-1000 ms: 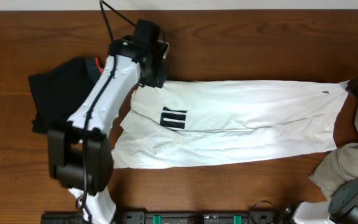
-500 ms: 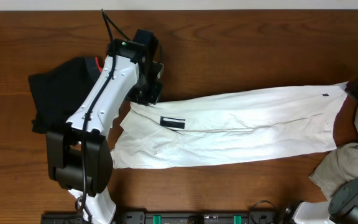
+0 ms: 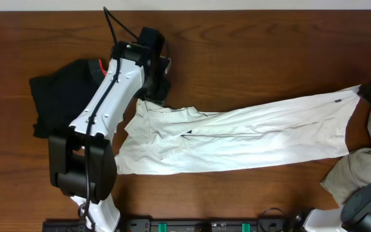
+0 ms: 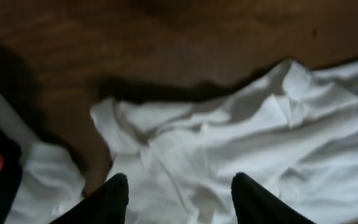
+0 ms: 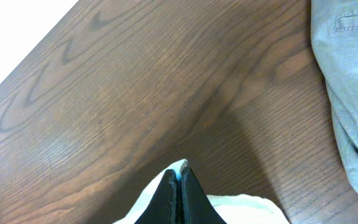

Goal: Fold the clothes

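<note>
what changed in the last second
The left gripper opened, releasing the white T-shirt, whose far edge slumped toward the robot, nearly hiding its black letters. The right gripper stays shut on the shirt's other end; the black garment and grey garment have not moved.

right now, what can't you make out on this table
- Overhead: black letters on the large white short-sleeved T-shirt are folded under, unreadable.
- Overhead: the white left arm covers part of the black cloth garment.
- Overhead: the pale grey-beige garment is cut off by the right edge.
- Right wrist: how much shirt the shut right gripper pinches is cut off by the bottom edge.
</note>
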You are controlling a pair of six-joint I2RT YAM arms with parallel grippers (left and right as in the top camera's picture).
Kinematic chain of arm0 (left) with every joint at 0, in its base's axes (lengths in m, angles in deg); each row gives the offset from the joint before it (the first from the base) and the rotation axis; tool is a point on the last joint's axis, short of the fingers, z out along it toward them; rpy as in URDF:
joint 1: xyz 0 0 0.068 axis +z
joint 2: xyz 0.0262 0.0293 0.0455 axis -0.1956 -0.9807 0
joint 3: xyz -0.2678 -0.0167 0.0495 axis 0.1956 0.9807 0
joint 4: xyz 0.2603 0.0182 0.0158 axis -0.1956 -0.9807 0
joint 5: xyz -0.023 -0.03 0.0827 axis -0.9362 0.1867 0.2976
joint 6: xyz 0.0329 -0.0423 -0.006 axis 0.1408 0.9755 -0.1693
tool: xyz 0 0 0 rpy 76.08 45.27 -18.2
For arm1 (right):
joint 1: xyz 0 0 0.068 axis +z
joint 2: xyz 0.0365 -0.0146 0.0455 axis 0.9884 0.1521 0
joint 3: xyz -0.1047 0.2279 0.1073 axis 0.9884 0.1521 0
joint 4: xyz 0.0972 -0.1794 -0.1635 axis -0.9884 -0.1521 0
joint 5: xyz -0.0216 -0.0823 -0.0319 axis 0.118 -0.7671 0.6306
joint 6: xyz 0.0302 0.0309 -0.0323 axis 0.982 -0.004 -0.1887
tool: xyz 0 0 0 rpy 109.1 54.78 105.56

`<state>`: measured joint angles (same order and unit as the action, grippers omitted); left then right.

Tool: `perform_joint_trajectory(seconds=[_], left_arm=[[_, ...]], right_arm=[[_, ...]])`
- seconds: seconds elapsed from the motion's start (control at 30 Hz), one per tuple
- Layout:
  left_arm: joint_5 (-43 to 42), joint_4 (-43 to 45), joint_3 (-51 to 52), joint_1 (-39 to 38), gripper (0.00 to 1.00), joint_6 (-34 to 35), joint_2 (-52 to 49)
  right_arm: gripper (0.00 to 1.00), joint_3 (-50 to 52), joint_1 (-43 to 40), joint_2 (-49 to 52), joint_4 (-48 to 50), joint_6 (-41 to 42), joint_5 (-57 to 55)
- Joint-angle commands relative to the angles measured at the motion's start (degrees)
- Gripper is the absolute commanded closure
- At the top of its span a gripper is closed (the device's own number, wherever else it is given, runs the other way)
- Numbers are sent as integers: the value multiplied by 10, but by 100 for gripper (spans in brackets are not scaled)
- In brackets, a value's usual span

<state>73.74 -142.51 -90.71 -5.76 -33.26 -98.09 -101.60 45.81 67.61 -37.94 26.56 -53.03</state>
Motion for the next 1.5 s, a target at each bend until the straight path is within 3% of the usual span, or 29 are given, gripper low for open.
perform_joint_trajectory(seconds=[0.0,0.57,0.63,0.8,0.9,0.97,1.03,1.1,1.2,1.47], left_arm=[[-34,17,23,2,43,-2,-26],[-26,23,31,-3,44,-6,-121],[-27,18,31,-5,53,-6,-121],[-25,13,31,-7,87,-6,-121],[-23,10,31,-7,93,-6,-120],[-19,6,31,-7,89,-6,-120],[2,3,31,-7,72,-3,-120],[47,2,31,-7,65,8,-120],[85,4,31,-7,60,11,-120],[84,44,31,-7,53,11,-121]], right_arm=[[99,-3,-2,-12,1,0,-4],[99,-3,-2,-12,2,0,-4],[99,-3,-2,-12,2,0,-4],[99,-3,-2,-12,2,0,-4],[99,-3,-2,-12,2,0,-4],[99,-3,-2,-12,2,0,-4],[99,-3,-2,-12,2,0,-4],[99,-3,-2,-12,2,0,-4],[99,-3,-2,-12,2,0,-4],[99,-3,-1,-12,2,0,-3]])
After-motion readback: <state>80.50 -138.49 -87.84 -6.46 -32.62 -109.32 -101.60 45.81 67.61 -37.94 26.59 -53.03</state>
